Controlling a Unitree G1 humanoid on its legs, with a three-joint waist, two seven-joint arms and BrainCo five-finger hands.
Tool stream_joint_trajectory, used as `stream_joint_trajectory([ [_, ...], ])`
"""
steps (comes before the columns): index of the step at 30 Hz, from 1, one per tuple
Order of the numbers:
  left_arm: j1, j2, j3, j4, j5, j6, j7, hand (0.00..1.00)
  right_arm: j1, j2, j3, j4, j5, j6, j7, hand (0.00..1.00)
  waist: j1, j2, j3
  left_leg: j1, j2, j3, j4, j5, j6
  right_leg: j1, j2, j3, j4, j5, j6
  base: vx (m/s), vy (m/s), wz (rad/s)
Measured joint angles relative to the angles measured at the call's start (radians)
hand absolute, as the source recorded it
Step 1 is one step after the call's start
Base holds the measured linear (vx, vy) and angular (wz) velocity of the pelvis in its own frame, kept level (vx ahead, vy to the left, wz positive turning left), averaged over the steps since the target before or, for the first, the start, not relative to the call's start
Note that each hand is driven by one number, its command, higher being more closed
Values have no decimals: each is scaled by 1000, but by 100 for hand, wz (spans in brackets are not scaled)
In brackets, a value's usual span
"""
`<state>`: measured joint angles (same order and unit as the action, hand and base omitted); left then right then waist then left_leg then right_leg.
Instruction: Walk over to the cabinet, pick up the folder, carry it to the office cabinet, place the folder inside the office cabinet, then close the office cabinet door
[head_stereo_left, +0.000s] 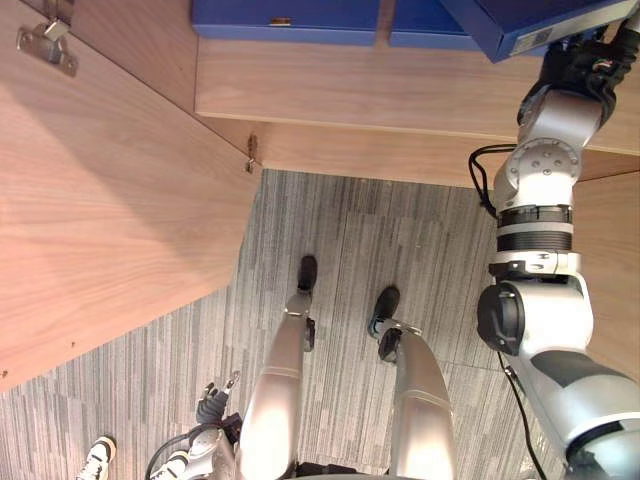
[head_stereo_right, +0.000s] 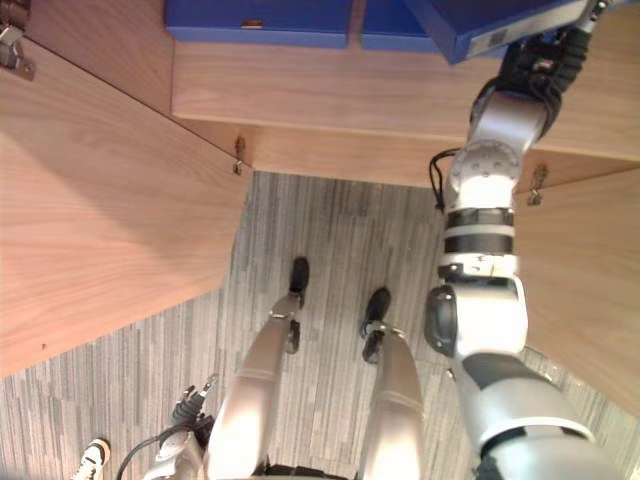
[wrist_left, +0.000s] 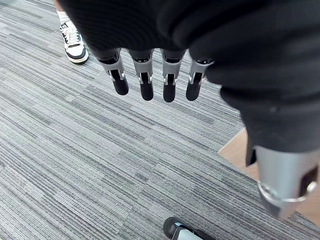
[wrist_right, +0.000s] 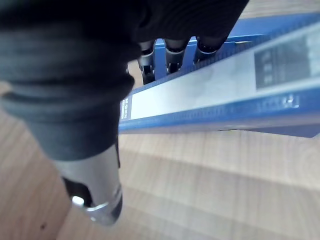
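My right hand (head_stereo_left: 585, 65) is raised to the open wooden office cabinet and is open at a blue folder (head_stereo_left: 530, 25). The folder hangs tilted over the shelf (head_stereo_left: 350, 90) at the cabinet's right side. In the right wrist view the fingers (wrist_right: 167, 55) reach over the folder (wrist_right: 225, 95) along its labelled spine, with the pale wood shelf below it. My left hand (head_stereo_left: 210, 405) hangs low by my side over the carpet, its fingers (wrist_left: 145, 85) straight and holding nothing.
Two other blue folders (head_stereo_left: 285, 20) (head_stereo_left: 415, 25) lie on the shelf to the left of the tilted one. The left cabinet door (head_stereo_left: 100, 200) stands swung open beside me, the right door (head_stereo_right: 585, 290) open too. A person's shoe (wrist_left: 72, 42) stands on the grey carpet near my left hand.
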<state>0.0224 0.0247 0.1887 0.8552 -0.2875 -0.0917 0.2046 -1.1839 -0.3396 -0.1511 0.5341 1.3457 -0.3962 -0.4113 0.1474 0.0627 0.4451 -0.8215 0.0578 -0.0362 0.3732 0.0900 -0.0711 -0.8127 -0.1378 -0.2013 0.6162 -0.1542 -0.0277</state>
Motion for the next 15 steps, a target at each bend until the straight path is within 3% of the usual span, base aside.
stream_joint_trajectory([
  [3, 3, 8, -11, 0, 3, -4, -8, 0, 0, -10, 96, 1, -61, 61, 29, 0, -3, -1, 0, 1, 1, 1, 0, 0, 0, 0, 1, 1, -2, 1, 1, 0, 0, 0],
  [9, 16, 21, -23, -2, 4, -17, -38, 0, -3, -21, 353, 13, -300, 228, 113, 0, -2, -19, -4, 4, 7, 2, 0, -1, 1, 10, 9, 1, -19, 10, 3, 13, 6, -2],
  [15, 39, 21, -32, -3, 9, -28, -39, 0, -34, -48, 491, 41, -448, 294, 173, 0, -1, -29, -2, 5, 9, 5, 0, -1, 1, 12, 11, 1, -23, 12, 3, 0, 0, 0],
])
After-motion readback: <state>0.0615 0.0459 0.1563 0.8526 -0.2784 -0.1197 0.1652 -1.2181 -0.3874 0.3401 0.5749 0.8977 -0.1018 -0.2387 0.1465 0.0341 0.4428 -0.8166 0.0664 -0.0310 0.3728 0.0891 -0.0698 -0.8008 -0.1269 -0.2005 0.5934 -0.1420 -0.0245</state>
